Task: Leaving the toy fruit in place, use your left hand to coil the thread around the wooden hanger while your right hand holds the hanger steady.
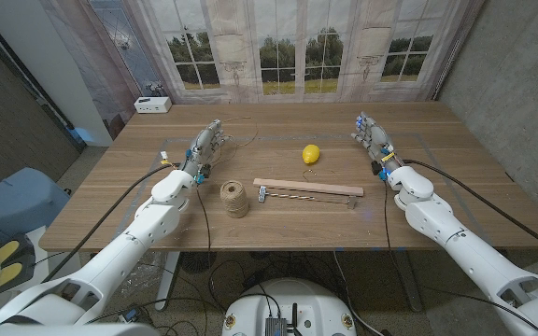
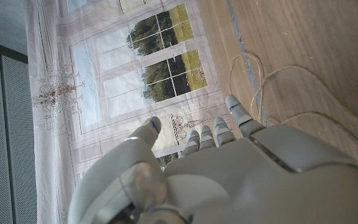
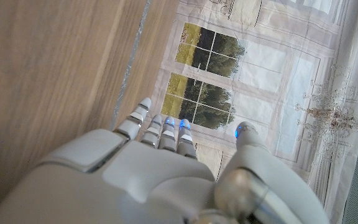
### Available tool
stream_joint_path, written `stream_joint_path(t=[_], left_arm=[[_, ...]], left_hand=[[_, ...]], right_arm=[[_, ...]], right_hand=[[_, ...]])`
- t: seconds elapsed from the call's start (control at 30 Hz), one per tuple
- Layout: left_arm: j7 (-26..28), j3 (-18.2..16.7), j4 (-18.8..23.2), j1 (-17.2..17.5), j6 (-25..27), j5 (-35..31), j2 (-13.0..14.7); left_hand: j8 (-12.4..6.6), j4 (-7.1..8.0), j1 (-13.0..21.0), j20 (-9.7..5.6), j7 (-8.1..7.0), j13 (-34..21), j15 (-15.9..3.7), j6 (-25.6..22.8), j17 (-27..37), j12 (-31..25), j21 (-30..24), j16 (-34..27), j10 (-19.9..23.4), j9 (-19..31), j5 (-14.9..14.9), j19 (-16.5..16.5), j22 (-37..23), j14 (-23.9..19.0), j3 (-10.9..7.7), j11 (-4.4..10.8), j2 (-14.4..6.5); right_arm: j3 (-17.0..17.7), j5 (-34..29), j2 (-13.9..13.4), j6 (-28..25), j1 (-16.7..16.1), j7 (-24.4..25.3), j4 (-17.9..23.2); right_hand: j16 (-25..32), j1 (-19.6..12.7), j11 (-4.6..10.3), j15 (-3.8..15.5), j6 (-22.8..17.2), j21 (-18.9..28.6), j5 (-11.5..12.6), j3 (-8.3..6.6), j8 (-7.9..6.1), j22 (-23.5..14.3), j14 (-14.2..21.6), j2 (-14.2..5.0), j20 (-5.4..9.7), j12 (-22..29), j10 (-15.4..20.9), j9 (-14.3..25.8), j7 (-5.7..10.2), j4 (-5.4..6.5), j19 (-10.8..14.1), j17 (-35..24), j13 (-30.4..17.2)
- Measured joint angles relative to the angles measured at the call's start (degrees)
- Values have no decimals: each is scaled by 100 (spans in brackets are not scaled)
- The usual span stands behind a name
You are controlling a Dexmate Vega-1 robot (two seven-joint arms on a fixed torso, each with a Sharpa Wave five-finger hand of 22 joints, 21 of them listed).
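Lying flat near the middle of the wooden table (image 1: 456, 210), the wooden hanger (image 1: 307, 189) shows as a long pale bar running from nine o'clock to three o'clock, with small metal fittings at its ends. Just beside its nine o'clock end stands the spool of thread (image 1: 235, 198), upright, brown twine wound around it. A loose strand of thread (image 1: 236, 131) loops across the tabletop at about eleven o'clock from the spool, passing by the left hand; the left wrist view shows the same thin strand (image 2: 278, 81) curling over the wood just past the fingertips. I cannot tell whether the strand touches the hand.

At twelve o'clock from the hanger, close to it, sits the toy fruit (image 1: 311, 154), a yellow lemon shape with its short stem end toward the hanger.

Off at ten o'clock from the hanger, the left hand (image 1: 205, 147) is released, fingers (image 2: 238, 115) extended and somewhat apart, holding nothing. Over at two o'clock from the hanger, the right hand (image 1: 374, 138) is likewise released, its fingers (image 3: 160, 130) straight and grasping nothing; the right wrist view shows bare wood alongside them. Both hands are clear of the hanger.

At the table's far corner, around eleven o'clock, rests a small white box (image 1: 152, 105). Behind the table hangs a curtain backdrop (image 1: 325, 47) printed with windows and trees
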State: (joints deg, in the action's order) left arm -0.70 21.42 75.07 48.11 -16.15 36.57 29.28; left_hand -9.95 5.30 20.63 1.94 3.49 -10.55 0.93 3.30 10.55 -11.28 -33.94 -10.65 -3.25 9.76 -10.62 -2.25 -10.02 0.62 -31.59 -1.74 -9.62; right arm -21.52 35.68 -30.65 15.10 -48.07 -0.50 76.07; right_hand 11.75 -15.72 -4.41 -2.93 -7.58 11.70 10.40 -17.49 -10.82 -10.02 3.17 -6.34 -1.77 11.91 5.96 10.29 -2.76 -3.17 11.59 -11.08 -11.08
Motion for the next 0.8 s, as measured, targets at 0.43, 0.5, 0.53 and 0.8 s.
stream_joint_path(t=[0.43, 0.5, 0.53, 0.8], left_arm=[[160, 10, 179, 82, 51, -91, 47], [179, 11, 209, 97, 66, -98, 56], [186, 11, 230, 108, 72, -101, 67], [233, 13, 374, 180, 115, -127, 119]], left_hand=[[-27, -48, 24, 31, -42, 1, 60, -86, -37, -32, 0, 0, 64, 0, 0, -92, 17, -64, 1, -63, 81], [-27, -64, 19, 31, -26, 1, 50, -131, -43, -39, 0, 0, 64, 0, 0, -92, 17, -74, 17, -63, 87], [-27, -72, 13, 31, -42, 1, 50, -147, -43, -39, 0, 0, 64, 0, 0, -92, 17, -74, 25, -63, 92], [-27, -89, 8, 72, -72, 1, 50, -176, -43, -39, 29, 0, 94, -1, 0, -133, 16, -74, 42, -93, 142]], right_arm=[[-130, -533, -611, -811, -153, 439, 861], [-146, -623, -711, -970, -181, 498, 1002], [-158, -677, -787, -1060, -201, 534, 1106], [-215, -1032, -1245, -1688, -331, 733, 1766]], right_hand=[[0, -203, 21, -98, -107, 0, 0, -119, -22, 1, 41, -39, -102, 0, 102, -1, 61, -150, -23, 17, 0], [0, -264, 32, -97, -144, 0, 0, -136, -51, 1, 41, -30, -102, 0, 113, 0, 82, -167, -23, 16, 1], [0, -271, 42, -97, -144, 0, 0, -151, -63, 1, 41, -30, -102, 0, 122, 0, 82, -182, -23, 16, 1], [0, -369, 61, -42, -236, 0, 0, -199, -63, 1, 97, -68, -102, 42, 204, -1, 112, -276, -23, 16, 1]])
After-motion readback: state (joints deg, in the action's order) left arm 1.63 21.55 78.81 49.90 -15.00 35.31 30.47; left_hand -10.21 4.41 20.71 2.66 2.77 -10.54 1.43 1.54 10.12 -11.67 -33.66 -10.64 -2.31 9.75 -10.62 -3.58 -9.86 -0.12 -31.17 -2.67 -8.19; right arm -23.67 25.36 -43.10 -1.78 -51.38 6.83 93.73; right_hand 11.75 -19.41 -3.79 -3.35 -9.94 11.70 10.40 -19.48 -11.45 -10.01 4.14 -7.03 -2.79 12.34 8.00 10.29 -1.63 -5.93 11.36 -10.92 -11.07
